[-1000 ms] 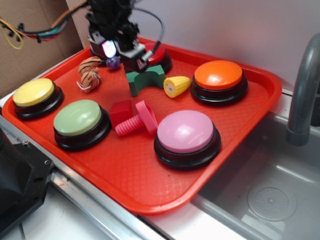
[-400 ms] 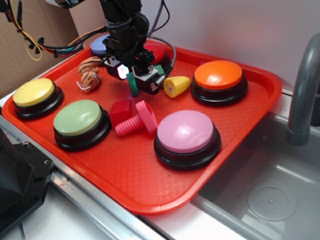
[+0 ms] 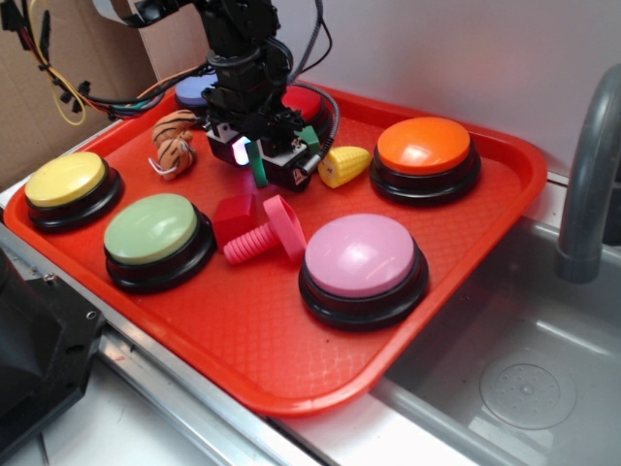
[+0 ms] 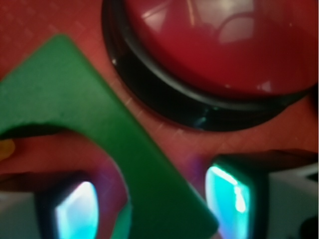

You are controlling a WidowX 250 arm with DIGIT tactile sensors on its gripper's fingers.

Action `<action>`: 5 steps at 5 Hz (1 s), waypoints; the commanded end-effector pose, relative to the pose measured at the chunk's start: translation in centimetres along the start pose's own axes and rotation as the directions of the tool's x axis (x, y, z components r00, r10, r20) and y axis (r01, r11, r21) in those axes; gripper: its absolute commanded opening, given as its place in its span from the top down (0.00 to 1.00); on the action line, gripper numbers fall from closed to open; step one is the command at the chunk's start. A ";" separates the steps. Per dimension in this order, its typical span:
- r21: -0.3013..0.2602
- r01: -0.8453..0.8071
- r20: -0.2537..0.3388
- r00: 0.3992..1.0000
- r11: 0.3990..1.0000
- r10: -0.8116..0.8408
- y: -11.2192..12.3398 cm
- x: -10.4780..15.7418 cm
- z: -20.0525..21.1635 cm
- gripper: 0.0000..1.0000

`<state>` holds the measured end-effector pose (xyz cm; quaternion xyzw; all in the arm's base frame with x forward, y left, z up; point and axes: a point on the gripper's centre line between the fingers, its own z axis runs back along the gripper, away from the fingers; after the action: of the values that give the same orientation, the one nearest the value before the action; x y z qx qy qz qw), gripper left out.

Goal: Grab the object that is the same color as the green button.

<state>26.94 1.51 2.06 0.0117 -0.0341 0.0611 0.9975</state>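
Note:
The object, a dark green arch block (image 3: 259, 168), lies on the red tray (image 3: 291, 330) near its back. It is mostly hidden under my gripper (image 3: 267, 167). In the wrist view the block (image 4: 99, 114) fills the left and middle. My gripper (image 4: 154, 209) is open and straddles one leg of the arch. One lit pad (image 4: 75, 214) sits inside the cut-out and the other pad (image 4: 232, 199) outside, with a gap on each side. The light-green button (image 3: 150, 230) sits at the front left, well apart from the gripper.
Around the block are a red button (image 4: 224, 45) just behind it, a corn piece (image 3: 344, 165), a red cube (image 3: 233, 216) with a pink screw (image 3: 267, 231), and a toy tiger (image 3: 173, 144). Yellow (image 3: 66, 181), pink (image 3: 361, 257) and orange (image 3: 424, 146) buttons are also there. A sink (image 3: 524, 379) lies to the right.
My gripper has lowered over the green block, which has stayed in place.

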 end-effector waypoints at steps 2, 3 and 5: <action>0.015 -0.157 0.054 0.986 0.987 0.156 0.9 -0.2 4.2 1.00; 0.014 -0.159 0.043 0.987 0.987 0.158 1.1 -0.8 7.2 1.00; 0.016 -0.136 0.027 0.990 0.991 0.135 2.5 -4.4 13.4 1.00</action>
<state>20.48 2.73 13.77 0.0180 -0.0165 0.1216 0.9923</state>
